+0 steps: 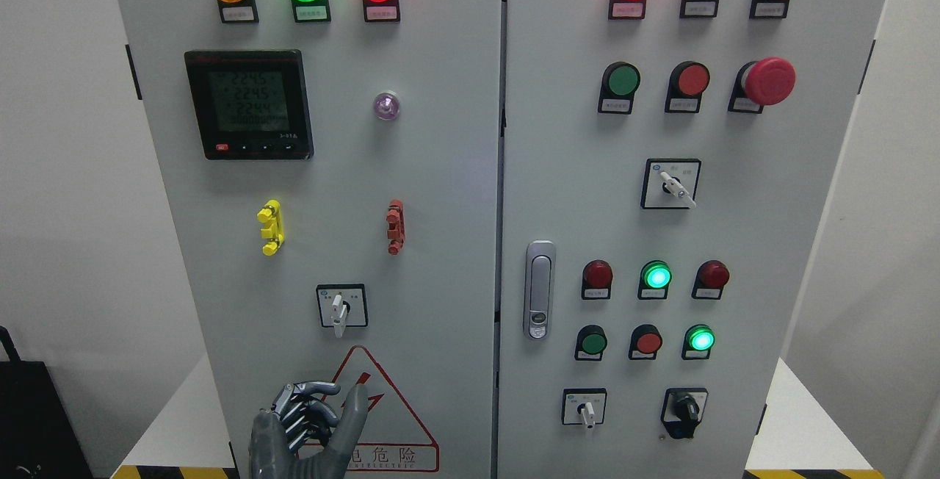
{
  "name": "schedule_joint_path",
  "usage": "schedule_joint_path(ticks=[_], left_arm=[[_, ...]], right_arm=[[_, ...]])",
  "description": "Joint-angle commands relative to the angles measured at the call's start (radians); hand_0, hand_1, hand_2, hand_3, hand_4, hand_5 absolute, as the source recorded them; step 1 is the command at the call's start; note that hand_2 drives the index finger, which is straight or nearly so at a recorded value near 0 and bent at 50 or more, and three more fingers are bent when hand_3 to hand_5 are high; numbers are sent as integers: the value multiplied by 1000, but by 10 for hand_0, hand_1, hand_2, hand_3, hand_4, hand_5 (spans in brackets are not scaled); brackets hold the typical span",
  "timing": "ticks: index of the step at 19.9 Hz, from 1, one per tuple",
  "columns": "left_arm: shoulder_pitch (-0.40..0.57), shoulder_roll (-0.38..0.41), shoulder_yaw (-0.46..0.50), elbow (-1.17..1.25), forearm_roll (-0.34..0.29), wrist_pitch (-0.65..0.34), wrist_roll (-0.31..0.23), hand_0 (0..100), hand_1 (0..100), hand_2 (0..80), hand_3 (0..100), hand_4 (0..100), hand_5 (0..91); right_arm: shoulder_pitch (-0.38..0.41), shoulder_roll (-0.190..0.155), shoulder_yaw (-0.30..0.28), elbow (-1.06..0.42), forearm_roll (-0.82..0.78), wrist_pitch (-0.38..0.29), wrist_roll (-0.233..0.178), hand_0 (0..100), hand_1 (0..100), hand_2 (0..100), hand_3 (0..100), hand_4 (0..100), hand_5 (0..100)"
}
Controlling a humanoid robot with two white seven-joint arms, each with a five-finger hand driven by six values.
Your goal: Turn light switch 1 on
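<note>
Loosely curled and holding nothing, left hand [305,427] fingers [358,407] should rise straight to the selector switch [338,309] just above and twist its lever.

Left robot hand [305,427], dark grey glossy shell, jointed metallic segmented fingers

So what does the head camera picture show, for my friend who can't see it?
A robot's left hand, fingers partly curled and holding nothing, rises at the bottom of a grey cabinet, just below a white rotary switch and over a red warning triangle. The two doors carry coloured lights, buttons and a meter.
</note>
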State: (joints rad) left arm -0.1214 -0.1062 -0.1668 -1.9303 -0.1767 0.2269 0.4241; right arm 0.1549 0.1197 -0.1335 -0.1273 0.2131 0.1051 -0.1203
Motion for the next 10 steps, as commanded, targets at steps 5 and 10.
schedule_joint_path(ticks=[5, 10], left_arm=[[-44, -13, 0, 5, -26, 31, 24, 0, 583, 530, 858, 884, 789], [-66, -16, 0, 5, -26, 60, 24, 0, 615, 530, 856, 879, 788]], right_arm=[[0, 0, 0, 0, 0, -1, -1, 54, 0, 0, 0, 0, 0], [0, 0, 0, 0, 0, -1, -1, 55, 0, 0, 0, 0, 0]])
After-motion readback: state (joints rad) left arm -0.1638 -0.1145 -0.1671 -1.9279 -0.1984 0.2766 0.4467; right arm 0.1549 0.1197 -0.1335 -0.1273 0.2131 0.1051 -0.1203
